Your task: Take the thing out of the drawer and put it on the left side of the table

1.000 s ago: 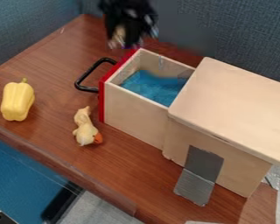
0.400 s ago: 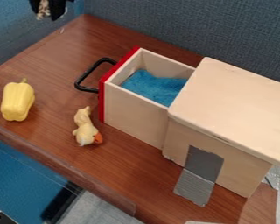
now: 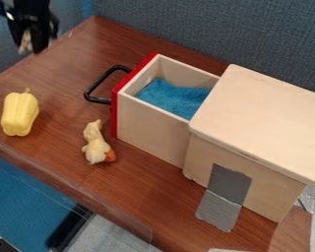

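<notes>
The small pale, brown-mottled thing (image 3: 26,42) is pinched between the fingers of the gripper (image 3: 28,48), which hangs at the upper left of the view, near the table's far left edge. It is out of the drawer (image 3: 151,120), so the taking-out looks done; the placing is not. The thing looks to be held up rather than resting on the table (image 3: 65,59), though how high I cannot tell. What is left, I judge, is to bring it over clear wood on the left, lower it and let go. Nearer the camera, also on that side, lies a yellow pepper (image 3: 19,114), with a toy duck (image 3: 96,142) between it and the drawer. The drawer stands open from its wooden box (image 3: 259,118), a blue cloth (image 3: 172,97) inside.
</notes>
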Controlling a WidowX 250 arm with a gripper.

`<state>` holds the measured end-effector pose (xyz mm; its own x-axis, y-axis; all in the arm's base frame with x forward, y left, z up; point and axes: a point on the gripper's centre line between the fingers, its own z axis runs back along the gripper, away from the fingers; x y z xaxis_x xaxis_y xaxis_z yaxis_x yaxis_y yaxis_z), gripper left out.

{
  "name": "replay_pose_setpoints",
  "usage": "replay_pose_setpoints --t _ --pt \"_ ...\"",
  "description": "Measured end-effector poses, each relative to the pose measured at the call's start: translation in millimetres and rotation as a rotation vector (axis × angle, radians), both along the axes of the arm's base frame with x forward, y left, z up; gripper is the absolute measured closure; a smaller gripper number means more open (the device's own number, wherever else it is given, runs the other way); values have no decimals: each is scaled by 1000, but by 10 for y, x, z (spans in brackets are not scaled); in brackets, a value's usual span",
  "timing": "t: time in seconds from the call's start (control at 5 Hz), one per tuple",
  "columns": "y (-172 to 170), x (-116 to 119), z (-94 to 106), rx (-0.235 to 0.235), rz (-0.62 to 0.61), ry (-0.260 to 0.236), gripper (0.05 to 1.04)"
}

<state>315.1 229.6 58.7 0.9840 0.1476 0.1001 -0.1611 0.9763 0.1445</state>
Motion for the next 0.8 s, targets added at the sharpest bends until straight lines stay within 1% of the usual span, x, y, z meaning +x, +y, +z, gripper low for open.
replay_pose_setpoints --t 0.2,0.4,0.6,0.8 --pt "100 -85 -219 13 -2 60 568" --pt "167 -181 -294 31 2 92 260" --pt "140 -221 -281 12 0 114 70" --pt "136 -267 86 -21 -8 54 74"
